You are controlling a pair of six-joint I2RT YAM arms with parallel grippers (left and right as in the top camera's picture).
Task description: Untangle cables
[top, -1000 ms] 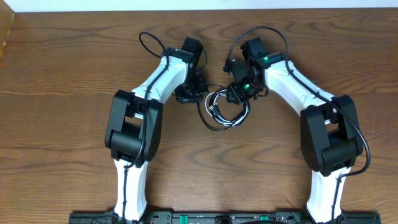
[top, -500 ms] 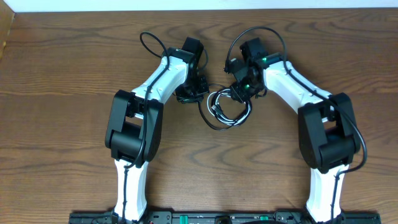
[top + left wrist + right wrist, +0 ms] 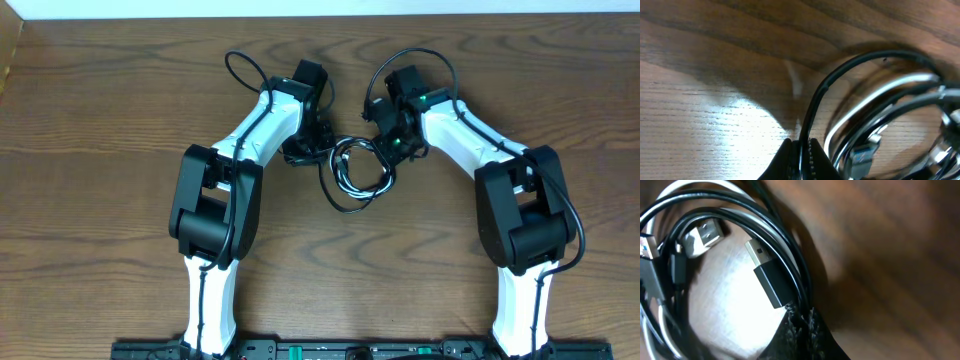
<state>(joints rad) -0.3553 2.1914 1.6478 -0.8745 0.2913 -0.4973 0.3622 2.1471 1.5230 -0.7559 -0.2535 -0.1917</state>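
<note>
Here the tangled cables (image 3: 357,178) lie in a loose coil near the middle of the wooden bench (image 3: 120,120), black and white turns mixed together. The left pincer (image 3: 802,152) sits at the coil's far left edge. Its tips are drawn together on the black cable (image 3: 840,70), which rises from between them and arcs away to the right. Just inside that strand the white cable (image 3: 875,95) curves in loops of much the same sweep, with a small blurred plug end beside it. The right pincer (image 3: 800,322) is at the coil's far right edge, clamped on black cable strands that run up and leftward round the loop. Inside that loop a black plug (image 3: 767,280) with a metal tip lies on the wood, touching the strands beside it. A pale flat plug (image 3: 702,235) lies further left, under black turns. Seen from overhead, the two pincers meet the coil on opposite sides.
</note>
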